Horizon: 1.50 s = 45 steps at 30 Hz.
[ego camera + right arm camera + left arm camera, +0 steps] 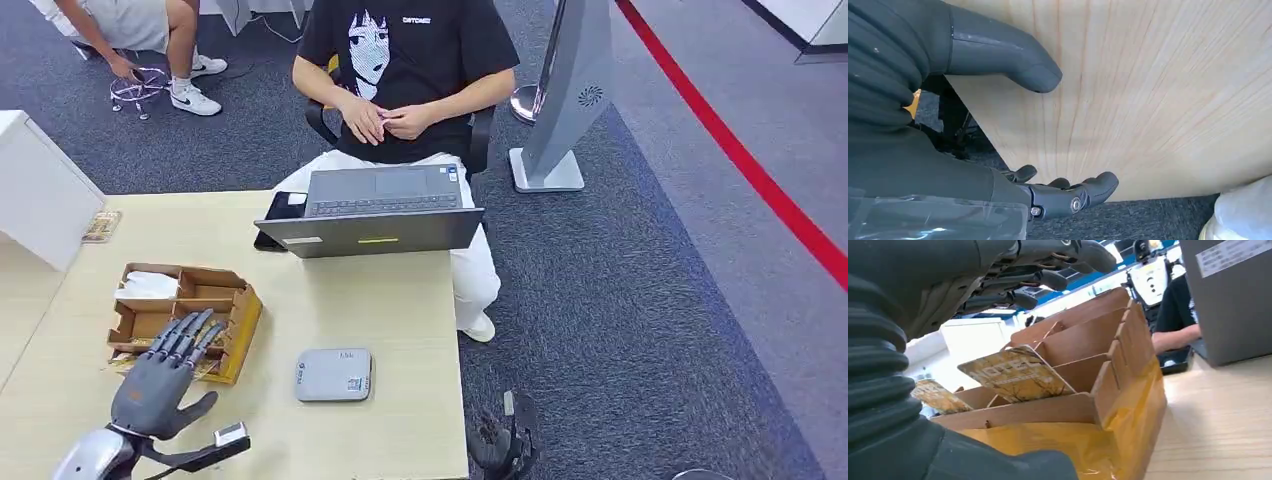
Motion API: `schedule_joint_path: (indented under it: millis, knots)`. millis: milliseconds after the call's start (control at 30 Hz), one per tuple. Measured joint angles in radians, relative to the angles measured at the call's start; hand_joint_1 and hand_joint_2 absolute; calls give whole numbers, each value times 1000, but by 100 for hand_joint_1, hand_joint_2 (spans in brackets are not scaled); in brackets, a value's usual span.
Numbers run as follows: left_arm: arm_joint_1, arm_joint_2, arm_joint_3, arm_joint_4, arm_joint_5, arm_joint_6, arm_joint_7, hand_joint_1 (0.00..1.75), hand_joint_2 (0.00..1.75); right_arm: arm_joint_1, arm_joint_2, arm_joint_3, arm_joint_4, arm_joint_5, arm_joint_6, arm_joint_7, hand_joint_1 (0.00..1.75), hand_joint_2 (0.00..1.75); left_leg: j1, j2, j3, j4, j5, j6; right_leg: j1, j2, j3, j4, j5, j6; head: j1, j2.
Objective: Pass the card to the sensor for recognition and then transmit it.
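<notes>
Left robot hand [160, 385], fingers spread and holding nothing, hovers over the divided brown cardboard box [232, 322] near the surface's left edge; the tilted yellow card [1015, 374] could slip sideways when pinched.

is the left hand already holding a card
No, the left hand hovers open above the cardboard box, nothing in its fingers.

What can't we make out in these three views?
- Card print: blurred in the left wrist view; in the head view the left hand covers that part of the cardboard box.
- Sensor label: too small in the head view.
- Right hand: beside the table edge; palm faces away.
</notes>
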Motion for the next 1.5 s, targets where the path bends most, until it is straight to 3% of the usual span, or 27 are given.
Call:
schedule_joint_path:
  millis: [500,1200,1233,1267,1500]
  knots:
    - [0,11,69,2,-30,26,18,0,175,0,0,4,-1,-1,-1,0,0,175,0,0,0,0,0,0,0,0,0,0,0,0,0,0]
    - [-2,16,75,28,-34,17,11,0,175,1,0,20,-7,16,-13,0,0,175,0,1,0,0,0,0,0,1,0,0,0,0,0,0]
    - [-3,16,75,28,-34,17,11,31,175,1,0,20,-7,16,-13,0,0,175,0,1,0,0,0,0,0,1,0,0,0,0,0,0]
    - [-3,16,75,29,-34,17,11,175,175,1,0,20,-8,16,-13,0,0,175,0,1,0,0,0,0,0,1,0,0,0,0,0,0]
    - [-6,16,75,37,-35,-2,8,175,175,2,0,23,-8,16,-13,0,0,175,0,1,0,0,0,0,0,1,-1,0,0,0,0,0]
